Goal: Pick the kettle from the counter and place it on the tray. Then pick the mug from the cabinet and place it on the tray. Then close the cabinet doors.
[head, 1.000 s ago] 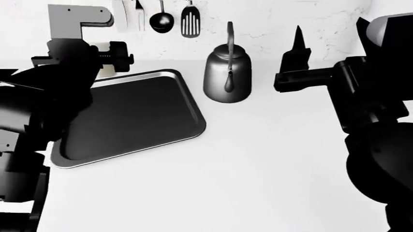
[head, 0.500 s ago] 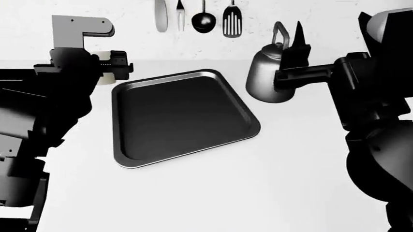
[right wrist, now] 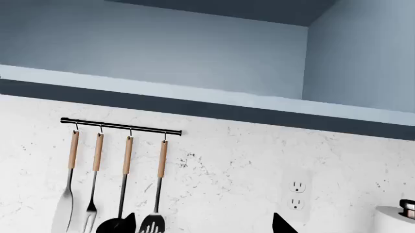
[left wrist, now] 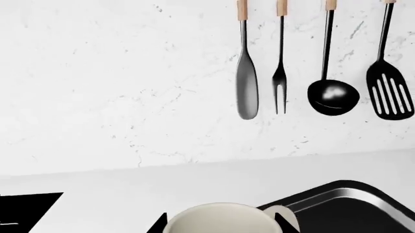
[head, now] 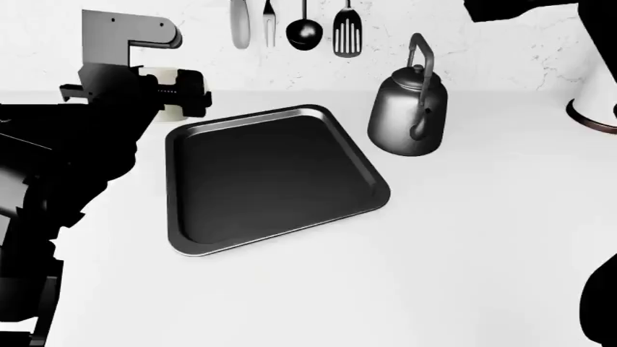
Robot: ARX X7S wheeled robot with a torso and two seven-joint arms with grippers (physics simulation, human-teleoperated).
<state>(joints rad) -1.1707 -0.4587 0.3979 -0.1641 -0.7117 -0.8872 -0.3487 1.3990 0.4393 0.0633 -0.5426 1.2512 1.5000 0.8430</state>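
The left gripper (head: 183, 97) is clamped on the cream mug (head: 172, 94), held above the white counter (head: 434, 238) just beside the tray's (head: 371, 173) far left corner; the dark kettle (head: 408, 116) stands upright on the counter just beside the tray's far right corner, apart from its rim; four utensils (head: 289, 25) hang on the wall beyond the tray; of the right gripper (right wrist: 204, 224) only two dark fingertips show, spread apart with nothing between them, facing the open cabinet (right wrist: 194, 53).
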